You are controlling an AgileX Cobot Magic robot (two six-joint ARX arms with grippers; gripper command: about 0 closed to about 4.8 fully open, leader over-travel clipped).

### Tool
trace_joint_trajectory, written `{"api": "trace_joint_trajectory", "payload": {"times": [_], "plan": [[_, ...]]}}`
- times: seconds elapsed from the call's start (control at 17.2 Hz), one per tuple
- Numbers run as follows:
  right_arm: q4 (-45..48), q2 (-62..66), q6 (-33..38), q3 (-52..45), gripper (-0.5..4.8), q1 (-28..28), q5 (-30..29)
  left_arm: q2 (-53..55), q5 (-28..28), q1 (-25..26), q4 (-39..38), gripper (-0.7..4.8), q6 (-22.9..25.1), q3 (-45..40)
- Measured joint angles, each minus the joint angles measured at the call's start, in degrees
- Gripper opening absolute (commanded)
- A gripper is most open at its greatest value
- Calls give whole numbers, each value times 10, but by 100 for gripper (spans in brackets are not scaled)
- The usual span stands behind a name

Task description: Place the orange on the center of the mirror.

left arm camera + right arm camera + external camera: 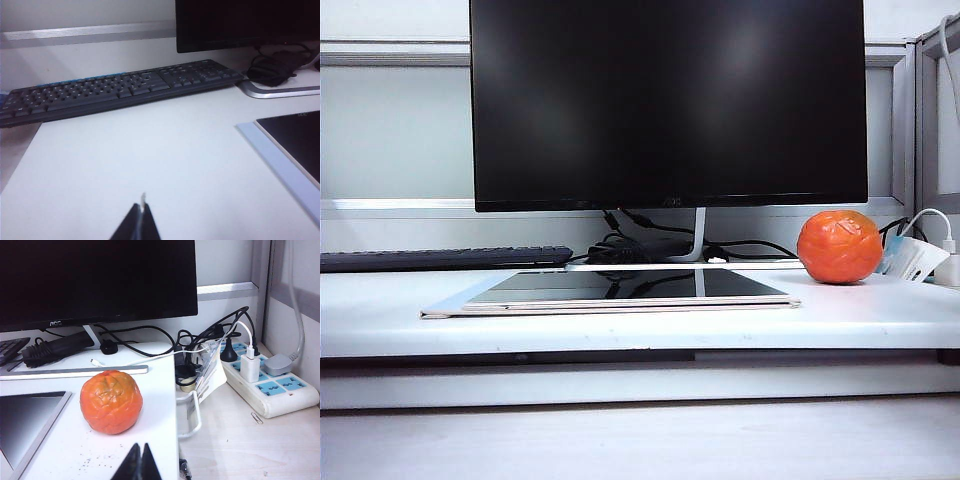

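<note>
Near the desk's front edge, right fingers (pixel 139 460) pinched shut, empty, orange (pixel 111 401) just beyond them, beside the mirror's (pixel 30 427) right edge. Left fingers (pixel 137 222) closed too, holding nothing, over bare desk (pixel 150 160), keyboard (pixel 120 87) far behind.

Left pincer (pixel 141 212) and right pincer (pixel 140 452) both closed, empty, fingertips pressed together

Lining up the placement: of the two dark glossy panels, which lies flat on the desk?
The mirror, cream-framed, lies flat beside the orange. The monitor stands upright behind it.
</note>
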Motion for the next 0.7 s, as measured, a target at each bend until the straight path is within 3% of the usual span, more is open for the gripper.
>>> {"api": "trace_joint_trajectory", "payload": {"times": [0.46, 0.58, 0.7], "plan": [[0, 0, 7, 0, -1, 0, -2, 0, -1, -2, 0, -5, 0, 0], [60, 0, 68, 0, -1, 0, -72, 0, -4, -78, 0, -5, 0, 0], [125, 3, 92, 12, -2, 12, -97, 0, -8, -171, 0, -5, 0, 0]]}}
